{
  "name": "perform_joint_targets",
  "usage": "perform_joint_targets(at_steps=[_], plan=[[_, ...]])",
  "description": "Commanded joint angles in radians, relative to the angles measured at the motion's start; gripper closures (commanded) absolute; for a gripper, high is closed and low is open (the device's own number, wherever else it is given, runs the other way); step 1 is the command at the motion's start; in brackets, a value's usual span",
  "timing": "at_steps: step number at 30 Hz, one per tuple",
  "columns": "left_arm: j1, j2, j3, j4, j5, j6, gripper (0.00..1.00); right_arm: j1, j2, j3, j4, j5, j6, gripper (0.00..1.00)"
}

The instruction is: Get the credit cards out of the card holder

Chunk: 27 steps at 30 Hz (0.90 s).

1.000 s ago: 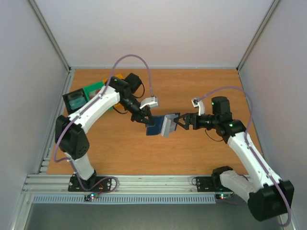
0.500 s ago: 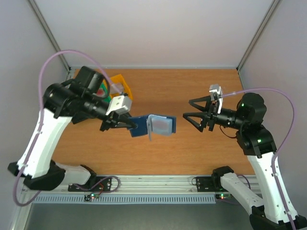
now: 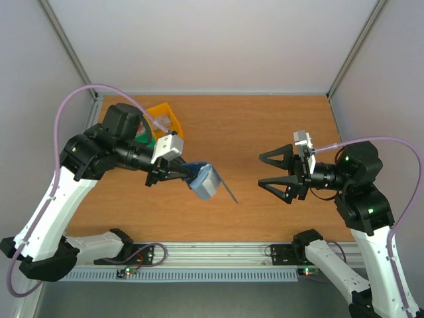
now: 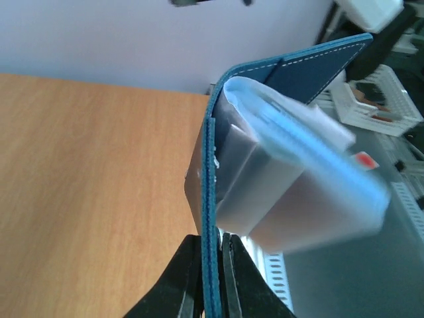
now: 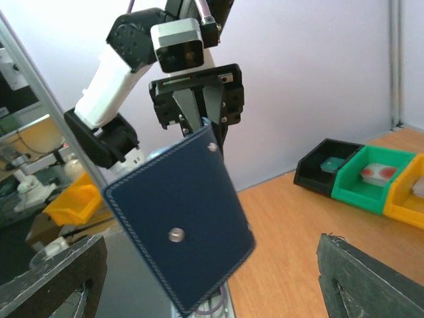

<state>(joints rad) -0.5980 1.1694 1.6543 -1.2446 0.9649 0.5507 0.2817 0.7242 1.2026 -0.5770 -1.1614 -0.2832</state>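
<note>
My left gripper (image 3: pixel 177 174) is shut on one cover of the navy card holder (image 3: pixel 202 179) and holds it in the air, half open. In the left wrist view its black fingers (image 4: pixel 189 278) pinch the blue stitched edge of the card holder (image 4: pixel 211 199). Blurred pale credit cards (image 4: pixel 311 156) sit in its blue-grey pockets, one with a small red mark. My right gripper (image 3: pixel 262 169) hangs open to the right, well apart from the holder. In the right wrist view the card holder (image 5: pixel 179 225) shows its navy outside with two studs, and the right gripper (image 5: pixel 212 265) holds nothing.
A yellow bin (image 3: pixel 165 119) and a green bin (image 3: pixel 148 136) stand at the back left, behind my left arm. The right wrist view shows a black bin (image 5: pixel 328 165), a green bin (image 5: pixel 374 179) and a yellow bin (image 5: pixel 407 195) in a row.
Both arms have risen from the table and drawn apart. The right gripper has left the holder's edge and backed off right, narrowing slightly. The holder has swung left and tilted in the left gripper.
</note>
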Motion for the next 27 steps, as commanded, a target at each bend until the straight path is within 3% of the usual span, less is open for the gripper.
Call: perform_joint_targets(at_steps=[1, 4, 8, 14, 27], plan=[[-0.012, -0.028, -0.041, 0.261, -0.161, -0.303, 1.0, 0.051, -0.048, -0.019, 0.056, 0.215, 0.073, 0.13], [-0.014, -0.017, -0.047, 0.272, -0.263, -0.472, 1.0, 0.073, -0.064, -0.058, 0.05, 0.369, 0.091, 0.16], [-0.018, -0.021, -0.077, 0.301, -0.253, -0.581, 1.0, 0.145, -0.034, -0.086, 0.036, 0.505, 0.086, 0.19], [-0.02, -0.028, -0.095, 0.319, -0.229, -0.575, 1.0, 0.387, 0.081, -0.076, 0.01, 0.677, -0.055, 0.16], [-0.021, -0.051, -0.139, 0.347, -0.158, -0.562, 1.0, 0.402, 0.203, -0.02, -0.027, 0.761, -0.168, 0.1]])
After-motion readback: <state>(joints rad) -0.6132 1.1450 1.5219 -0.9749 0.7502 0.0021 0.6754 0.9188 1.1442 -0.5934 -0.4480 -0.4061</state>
